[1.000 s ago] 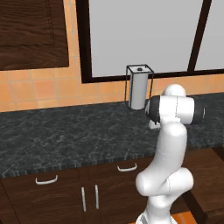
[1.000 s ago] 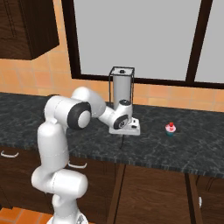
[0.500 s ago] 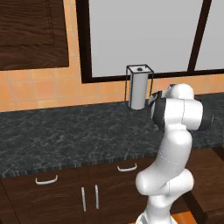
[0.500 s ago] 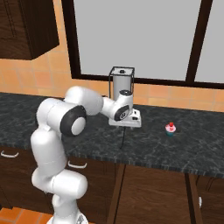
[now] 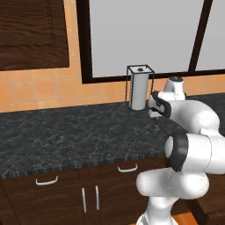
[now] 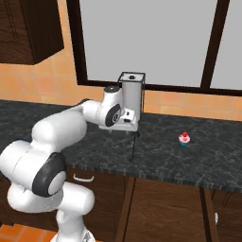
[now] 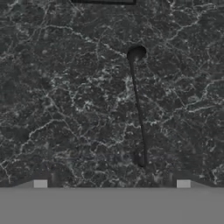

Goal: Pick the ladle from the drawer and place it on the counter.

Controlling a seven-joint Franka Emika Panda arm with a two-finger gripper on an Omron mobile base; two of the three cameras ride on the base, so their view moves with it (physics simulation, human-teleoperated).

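Observation:
The ladle [image 7: 138, 109] is a thin dark utensil lying flat on the counter [image 7: 61, 87], its small bowl at the far end and its handle end pointing back toward my hand. In the right base view the ladle [image 6: 134, 149] shows as a thin dark line on the black marbled counter [image 6: 198, 165], just below my gripper [image 6: 129, 127]. My gripper [image 7: 111, 184] hovers above the handle end, open, its fingertips [image 7: 40, 183] spread wide with nothing between them. In the left base view my hand [image 5: 156, 105] hangs over the counter [image 5: 66, 136] beside the towel holder.
A wire-framed paper towel holder [image 6: 133, 92] stands against the back wall right behind my hand, also seen as the holder [image 5: 139, 88]. A small pink and teal cupcake [image 6: 184, 138] sits on the counter to the right. Dark wood cabinet doors with handles [image 5: 46, 181] run below.
My hand has drawn back toward my base and risen a little, with the elbow swinging outward. The ladle stays on the counter.

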